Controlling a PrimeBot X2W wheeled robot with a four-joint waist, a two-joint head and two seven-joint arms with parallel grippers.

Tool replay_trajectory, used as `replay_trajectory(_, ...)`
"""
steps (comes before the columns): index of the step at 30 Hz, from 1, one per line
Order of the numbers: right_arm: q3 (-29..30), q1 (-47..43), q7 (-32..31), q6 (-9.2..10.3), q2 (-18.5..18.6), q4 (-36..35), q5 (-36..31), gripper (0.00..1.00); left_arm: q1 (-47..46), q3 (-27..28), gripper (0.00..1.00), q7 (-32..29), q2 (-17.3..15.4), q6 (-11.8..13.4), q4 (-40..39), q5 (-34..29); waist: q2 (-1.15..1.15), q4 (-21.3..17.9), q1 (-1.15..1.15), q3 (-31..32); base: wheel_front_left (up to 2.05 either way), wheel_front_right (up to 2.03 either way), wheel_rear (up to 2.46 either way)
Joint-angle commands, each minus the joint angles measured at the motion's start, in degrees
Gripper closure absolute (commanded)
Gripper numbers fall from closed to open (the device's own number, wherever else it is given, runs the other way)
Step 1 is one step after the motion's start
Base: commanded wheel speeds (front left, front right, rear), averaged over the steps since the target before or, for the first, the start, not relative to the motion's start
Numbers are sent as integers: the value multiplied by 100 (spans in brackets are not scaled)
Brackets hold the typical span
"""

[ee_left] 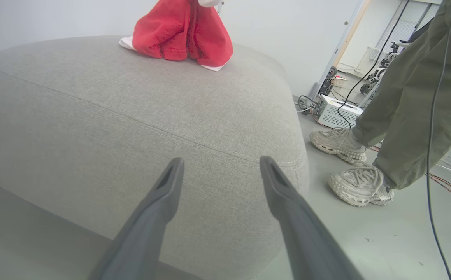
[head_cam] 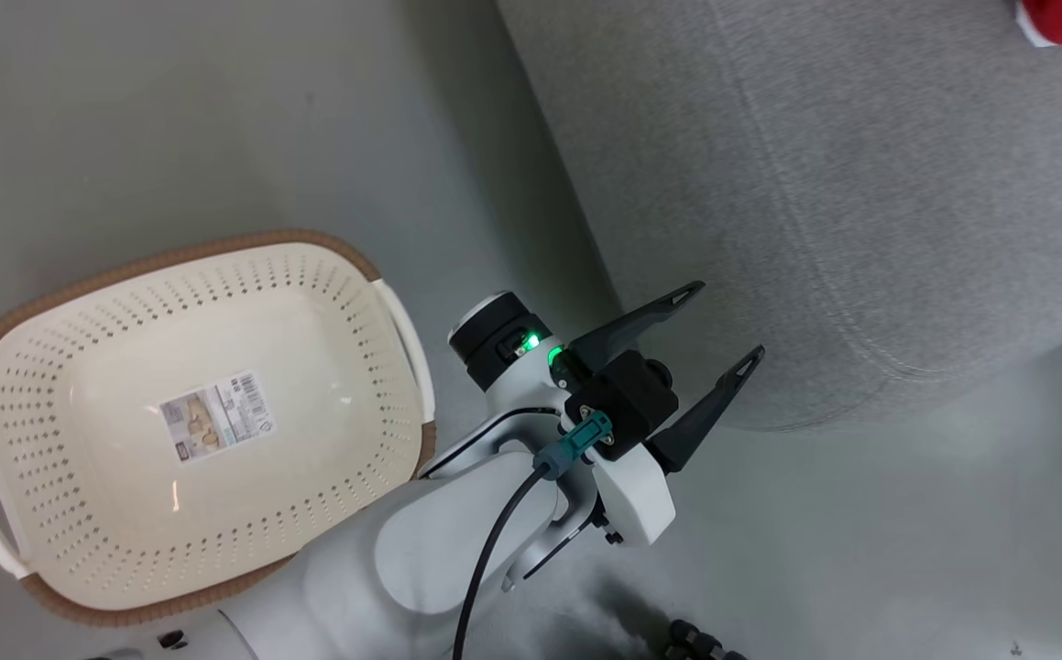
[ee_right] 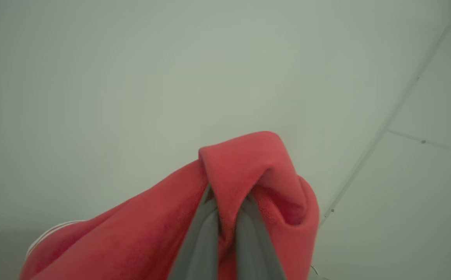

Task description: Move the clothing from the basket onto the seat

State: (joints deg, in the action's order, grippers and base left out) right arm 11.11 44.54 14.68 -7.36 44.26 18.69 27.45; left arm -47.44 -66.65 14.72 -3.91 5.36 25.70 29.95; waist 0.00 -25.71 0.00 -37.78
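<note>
Red soft clothing (ee_right: 163,233) is gripped by the right claw (ee_right: 228,196). Its two fingers are closed on a raised fold, with only fabric between them. In the left wrist view the garment hangs down from the upper edge. Its lower folds and a white edge rest on top of the grey fabric seat (ee_left: 132,128), on the side away from the left claw (ee_left: 221,161). The left claw's fingers are spread wide and hold nothing. Their tips point at the seat's rounded side near the stitched seam (ee_left: 194,142). The cream perforated basket (head_cam: 329,302) stands on the grey floor (head_cam: 127,110) beside the seat, with a paper label (head_cam: 216,417) exposed on its bottom. A person's legs in olive trousers (ee_left: 416,97) and pale trainers (ee_left: 359,186) stand on the floor beside the seat.
</note>
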Motion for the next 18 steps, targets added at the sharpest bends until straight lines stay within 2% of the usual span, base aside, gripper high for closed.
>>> replay_trajectory(1,98,-5,32,-13,401,-12,-47,100,-180,72,0,28,103,54,-165,30,0,149,0,-157,0,0,0)
replay_trajectory(9,810,618,32,-13,907,941,-223,100,-306,-163,0,28,103,266,-146,52,0,476,0,-621,0,0,0)
replay_trajectory(13,1238,968,32,-13,971,1608,-37,100,-328,-245,0,28,103,372,-201,60,0,655,0,-813,0,0,0)
replay_trajectory(18,1418,1259,32,-13,930,1906,241,100,-316,-382,0,28,103,440,-245,77,0,882,0,-1010,0,0,0)
